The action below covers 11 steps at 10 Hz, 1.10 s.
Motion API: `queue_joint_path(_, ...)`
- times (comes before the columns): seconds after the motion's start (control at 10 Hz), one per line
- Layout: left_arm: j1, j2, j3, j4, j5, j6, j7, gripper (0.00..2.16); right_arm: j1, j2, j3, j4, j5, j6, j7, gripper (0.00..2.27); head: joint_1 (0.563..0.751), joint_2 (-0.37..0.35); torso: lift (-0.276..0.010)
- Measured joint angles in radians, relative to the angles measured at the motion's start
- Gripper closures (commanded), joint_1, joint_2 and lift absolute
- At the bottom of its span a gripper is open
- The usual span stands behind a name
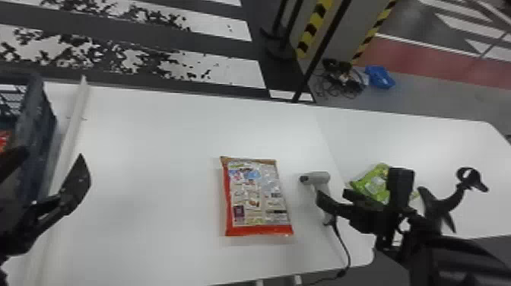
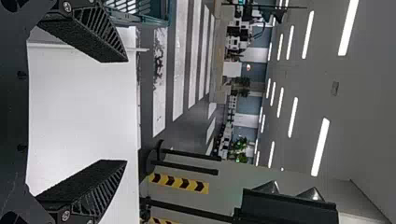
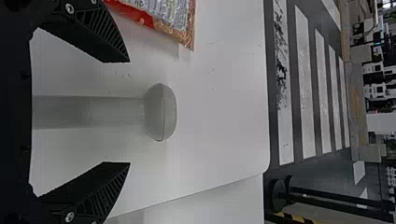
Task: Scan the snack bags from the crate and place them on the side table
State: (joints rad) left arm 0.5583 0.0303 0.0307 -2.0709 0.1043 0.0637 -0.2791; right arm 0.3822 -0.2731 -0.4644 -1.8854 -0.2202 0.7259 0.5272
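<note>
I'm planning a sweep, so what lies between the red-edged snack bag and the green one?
In the head view, the grey scanner is between the red-edged snack bag and the green bag; the right end effector hangs over that stretch.

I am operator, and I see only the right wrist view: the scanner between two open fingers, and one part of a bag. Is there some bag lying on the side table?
Observer: Yes, a green bag lies on the side table, partly hidden by the right arm.
Operator: Thank you. And the crate, where it stands?
Observer: The crate is at the left edge of the head view, with something red inside.
Operator: The left end effector, is it holding something?
Observer: No, the left end effector is open, with nothing between its fingers.
</note>
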Motion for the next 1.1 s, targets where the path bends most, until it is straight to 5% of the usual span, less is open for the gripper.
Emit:
queue_joint_path(0.4,-0.002,0.000,0.000,0.003,0.000,0.000,0.000,0.10,0.003,0.004,-0.054,-0.040,-0.150,0.241,0.159,0.08,0.695,-0.277,-0.095)
queue_joint_path(1.1,-0.012,0.010,0.000,0.017,0.017,0.000,0.000,0.10,-0.100,-0.027,0.102,0.078,-0.038,0.304,0.260,0.08,0.695,-0.195,-0.095)
